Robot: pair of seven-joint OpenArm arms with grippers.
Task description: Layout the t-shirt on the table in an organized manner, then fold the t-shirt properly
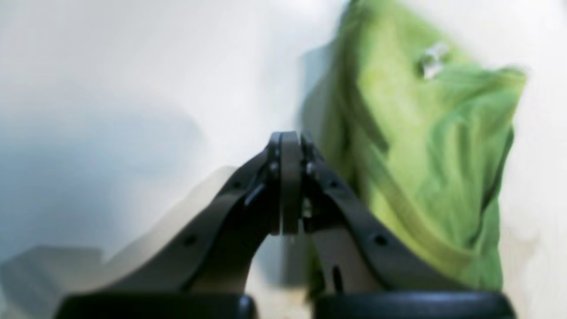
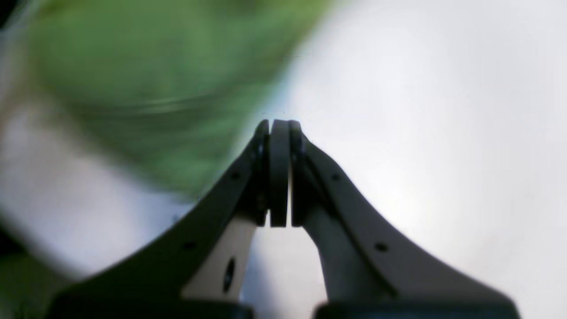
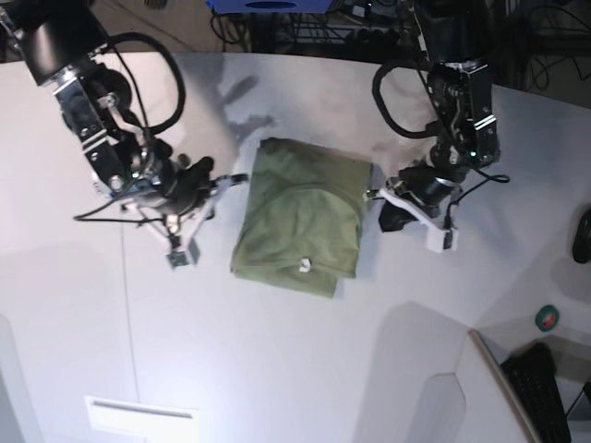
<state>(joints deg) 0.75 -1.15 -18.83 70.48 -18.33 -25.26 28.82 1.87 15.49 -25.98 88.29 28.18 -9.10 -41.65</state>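
Observation:
The olive-green t-shirt (image 3: 300, 217) lies folded into a compact rectangle in the middle of the white table (image 3: 277, 351), a small white tag (image 3: 304, 267) showing near its front edge. My left gripper (image 3: 374, 194) hovers just off the shirt's right edge, shut and empty. In the left wrist view its jaws (image 1: 290, 135) are pressed together, with the t-shirt (image 1: 425, 155) to their right. My right gripper (image 3: 238, 177) sits close to the shirt's left edge, also shut on nothing. The right wrist view shows that gripper (image 2: 279, 124) closed over bare table, the blurred t-shirt (image 2: 146, 79) at upper left.
A thin dark seam (image 3: 127, 295) runs down the table's left part, with a white label (image 3: 138, 417) near the front edge. At the far right are a black object (image 3: 584, 235), a small round green item (image 3: 548, 318) and a keyboard (image 3: 536, 392). Cables (image 3: 314, 28) lie behind the table.

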